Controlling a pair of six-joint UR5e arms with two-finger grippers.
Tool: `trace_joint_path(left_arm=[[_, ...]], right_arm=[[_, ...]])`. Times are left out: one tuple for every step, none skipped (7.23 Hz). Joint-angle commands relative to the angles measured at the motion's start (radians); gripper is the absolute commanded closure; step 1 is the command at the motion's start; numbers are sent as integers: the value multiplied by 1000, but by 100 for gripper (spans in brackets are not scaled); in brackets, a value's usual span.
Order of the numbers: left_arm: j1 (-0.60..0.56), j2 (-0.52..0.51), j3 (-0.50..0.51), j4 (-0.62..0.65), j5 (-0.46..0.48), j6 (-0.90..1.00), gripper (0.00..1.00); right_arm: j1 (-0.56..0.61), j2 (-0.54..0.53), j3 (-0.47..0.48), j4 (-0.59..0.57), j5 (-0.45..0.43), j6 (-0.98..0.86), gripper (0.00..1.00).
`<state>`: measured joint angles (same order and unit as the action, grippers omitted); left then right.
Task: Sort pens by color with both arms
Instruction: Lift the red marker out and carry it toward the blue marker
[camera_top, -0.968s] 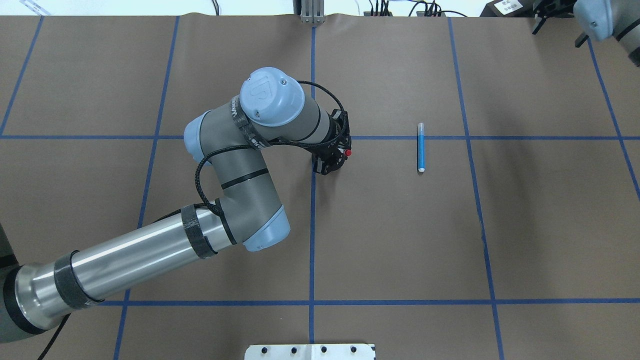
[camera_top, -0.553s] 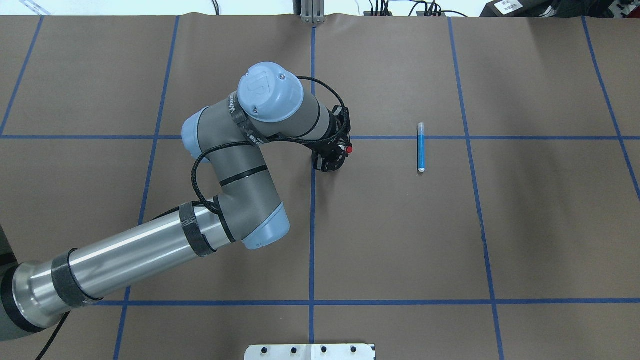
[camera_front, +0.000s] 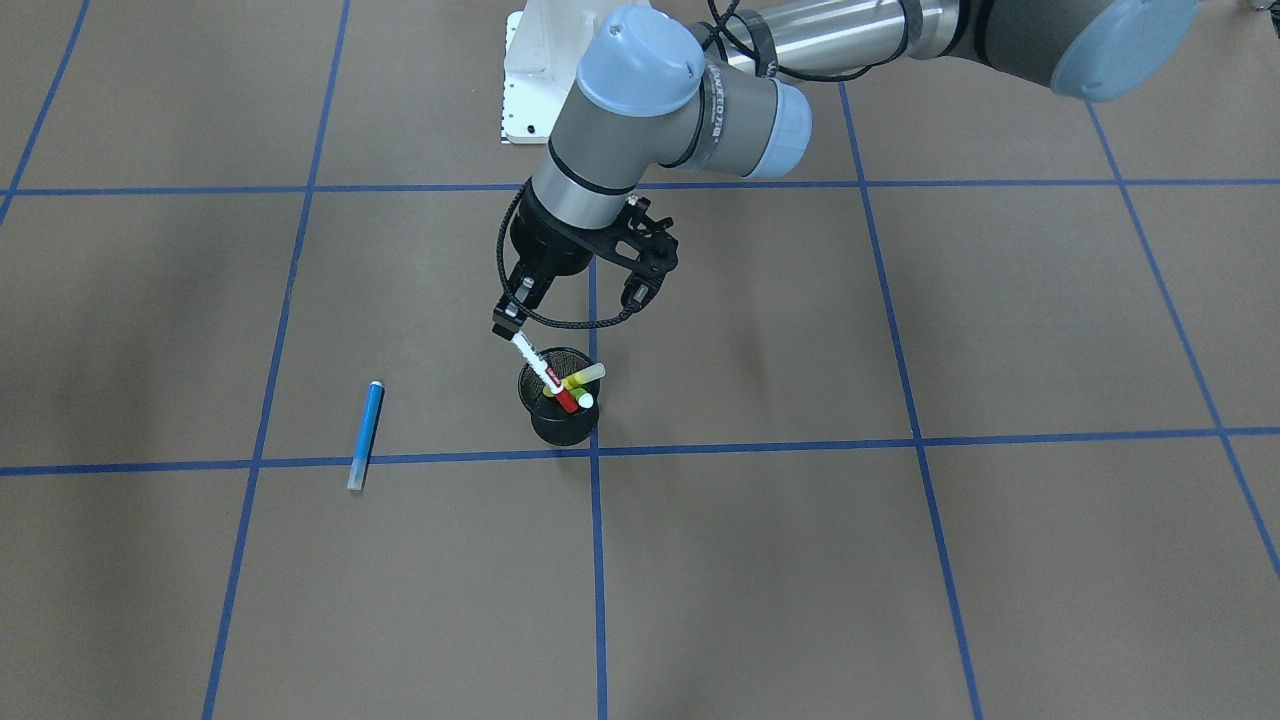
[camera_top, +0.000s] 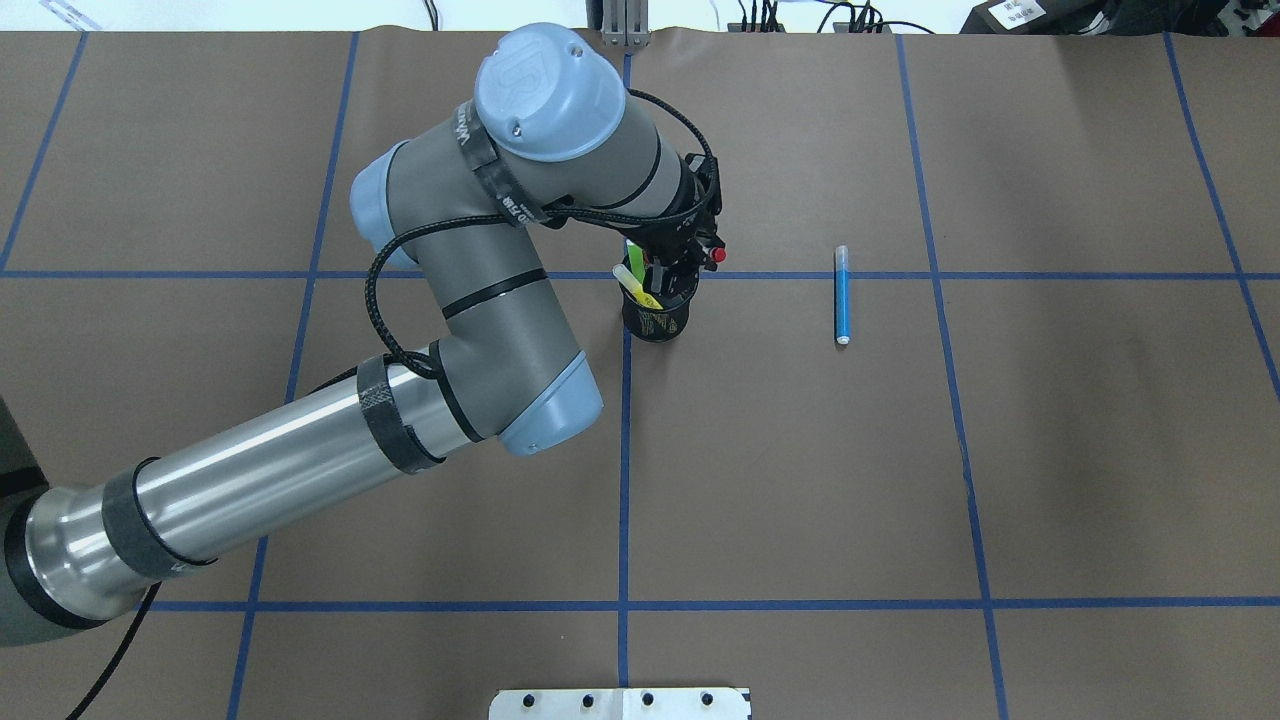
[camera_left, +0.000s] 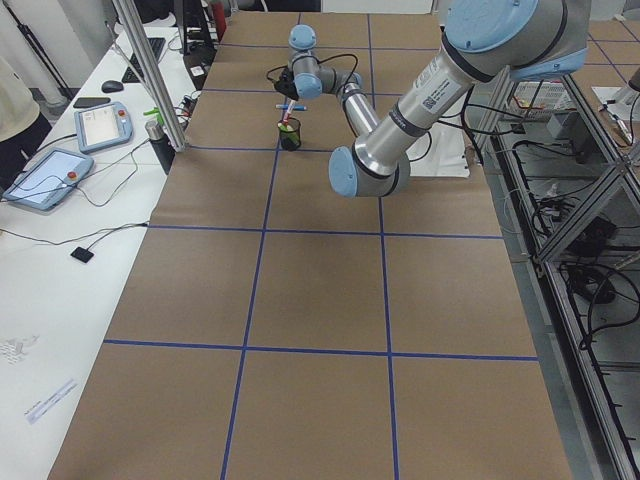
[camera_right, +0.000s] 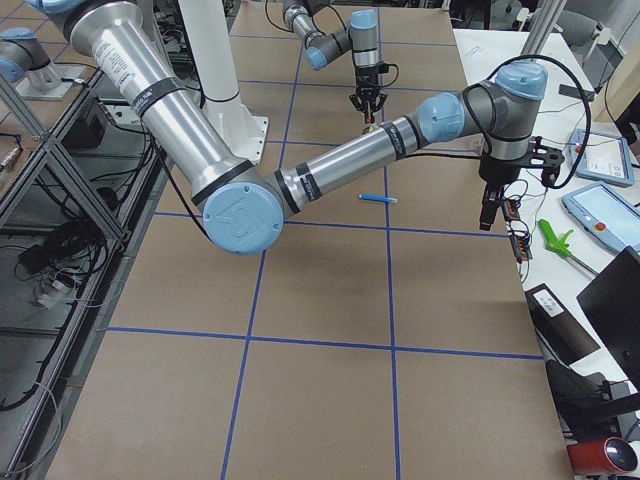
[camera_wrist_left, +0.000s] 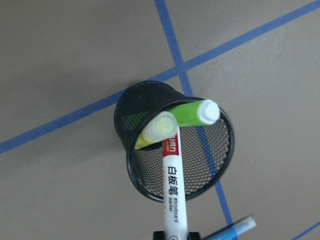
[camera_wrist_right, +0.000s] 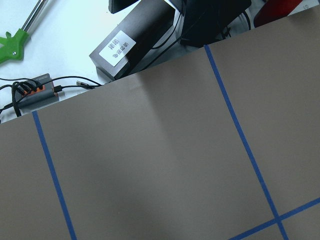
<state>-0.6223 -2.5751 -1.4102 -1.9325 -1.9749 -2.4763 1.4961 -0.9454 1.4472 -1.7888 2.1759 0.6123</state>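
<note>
Fingertips of the left gripper (camera_front: 509, 324) are mostly hidden under the wrist in your overhead view, and the left wrist camera cuts them off at its bottom edge. From across the table you can see them pinched tight on the upper end of the white-barrelled marker (camera_front: 532, 362). That marker slants down to the black mesh cup (camera_front: 560, 425), with its red lower end at the cup's mouth. You cannot tell how deep it sits, because the yellow pen (camera_wrist_left: 158, 127) crosses in front of it. The lime green pen (camera_wrist_left: 192, 112) rests across the rim beside the yellow one, and both have pale translucent caps poking out.

The cup is a round wire-mesh cylinder. It stands just beside a crossing of blue tape lines (camera_top: 624, 480) on the matt brown paper (camera_top: 800, 480). The blue pen (camera_top: 842, 296) lies flat well to the right of the cup, slim and straight, with its clear cap pointing far.

The right gripper (camera_right: 486, 218) shows only small in a side view, near the table's far right corner, but you can tell that it is wide open.
</note>
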Motion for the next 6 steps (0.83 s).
trace_joint_path(left_arm=[[-4, -103, -10, 73, -7, 57, 100], [-4, -135, -9, 95, 7, 170, 100], [-4, -142, -9, 80, 84, 309, 100], [-2, -142, -4, 55, 115, 415, 100], [3, -143, 25, 14, 152, 480, 100], [18, -143, 86, -68, 207, 535, 100]], right_arm=[[21, -87, 129, -1, 1, 0, 0], [32, -108, 149, 0, 1, -3, 0], [38, -124, 148, 5, -5, -9, 0], [62, -151, 141, 9, -5, -25, 0], [72, -182, 140, 21, -5, -45, 0], [90, -194, 119, 73, -7, -40, 0]])
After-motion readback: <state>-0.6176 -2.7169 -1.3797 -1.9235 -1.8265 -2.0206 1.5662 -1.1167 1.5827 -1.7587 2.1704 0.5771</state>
